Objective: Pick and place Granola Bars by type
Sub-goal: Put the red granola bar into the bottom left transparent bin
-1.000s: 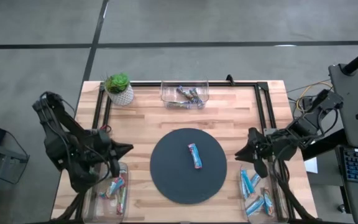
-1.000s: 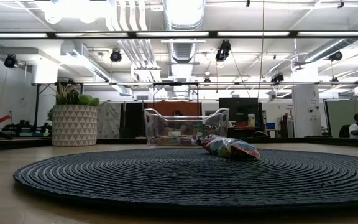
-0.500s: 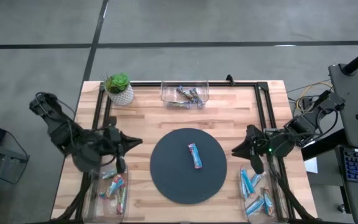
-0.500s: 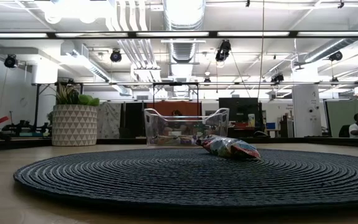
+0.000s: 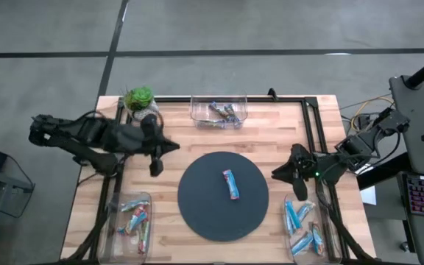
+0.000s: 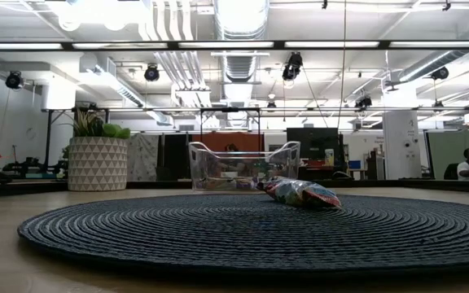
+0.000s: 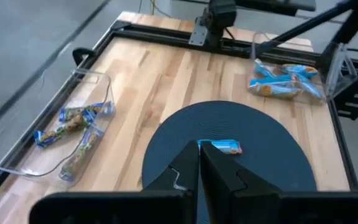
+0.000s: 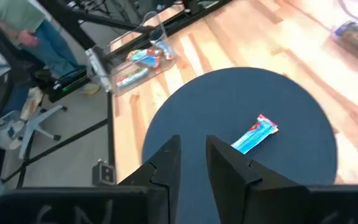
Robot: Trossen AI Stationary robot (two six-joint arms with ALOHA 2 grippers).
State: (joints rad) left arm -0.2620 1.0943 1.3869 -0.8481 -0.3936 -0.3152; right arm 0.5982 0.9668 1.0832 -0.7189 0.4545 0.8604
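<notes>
One granola bar (image 5: pixel 231 184) lies alone mid-mat (image 5: pixel 197 213); left gripper (image 5: pixel 169 146), fingers pressed together and empty, and right gripper (image 5: pixel 277 174), a narrow gap and empty, both point at it — likely risk: arms colliding, or a wrong-bin drop.

My desk (image 5: pixel 175 140) is pale wood planks inside a black metal frame, standing on a grey concrete floor (image 5: pixel 212 37) crossed by dark seams. Beyond it I look into a wide workshop hall: white ceiling ducts (image 6: pixel 238 32), strip lights (image 6: pixel 108 45), black spotlights, monitors (image 6: pixel 312 146) along the back. A potted plant (image 6: pixel 98 159) sits at the far edge; a person (image 6: pixel 467 167) sits far off
</notes>
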